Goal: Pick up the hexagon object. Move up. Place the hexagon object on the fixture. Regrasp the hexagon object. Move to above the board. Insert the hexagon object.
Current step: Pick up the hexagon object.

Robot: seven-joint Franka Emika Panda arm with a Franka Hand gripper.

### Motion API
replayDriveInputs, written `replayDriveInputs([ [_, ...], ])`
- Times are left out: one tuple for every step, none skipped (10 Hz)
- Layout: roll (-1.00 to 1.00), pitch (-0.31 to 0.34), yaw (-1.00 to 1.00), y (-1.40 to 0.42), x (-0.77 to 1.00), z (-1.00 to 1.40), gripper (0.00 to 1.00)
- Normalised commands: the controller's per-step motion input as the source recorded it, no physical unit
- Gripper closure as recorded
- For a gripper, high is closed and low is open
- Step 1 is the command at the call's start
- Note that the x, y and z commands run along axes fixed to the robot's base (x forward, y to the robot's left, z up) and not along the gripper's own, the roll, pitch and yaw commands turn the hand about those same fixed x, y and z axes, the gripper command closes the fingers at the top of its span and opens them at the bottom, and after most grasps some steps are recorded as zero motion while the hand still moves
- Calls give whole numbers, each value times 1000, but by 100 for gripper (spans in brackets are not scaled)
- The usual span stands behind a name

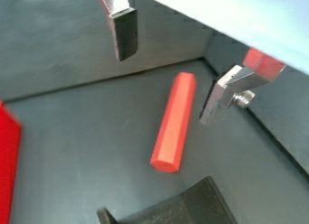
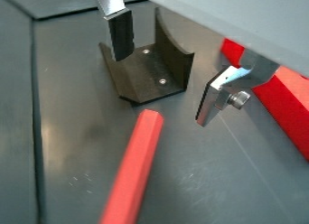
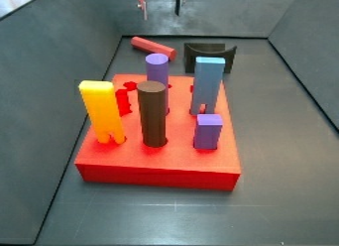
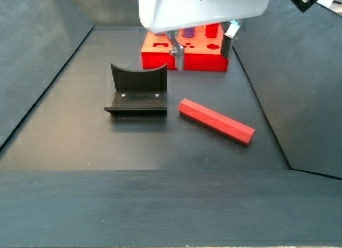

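The gripper (image 1: 169, 70) hangs above the dark floor with its fingers (image 1: 125, 33) spread apart and nothing between them — the hexagon object (image 1: 174, 121) lies flat on the floor beneath the gap, untouched. In both side views the rod (image 4: 215, 120) rests just beside the fixture (image 4: 136, 90), apart from it, while the board (image 3: 162, 141) stands near with its pegs upright — the fixture (image 3: 208, 52) sits just beyond the board's far edge.
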Motion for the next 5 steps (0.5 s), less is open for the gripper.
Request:
replayDriveInputs([
  [-21, -70, 911, -177, 0, -371, 0],
  [-66, -93, 843, -151, 0, -377, 0],
  [-131, -171, 786, 11, -26, -471, 0],
  [-114, -61, 449, 334, 86, -406, 0],
  [-64, -64, 351, 303, 51, -374, 0],
])
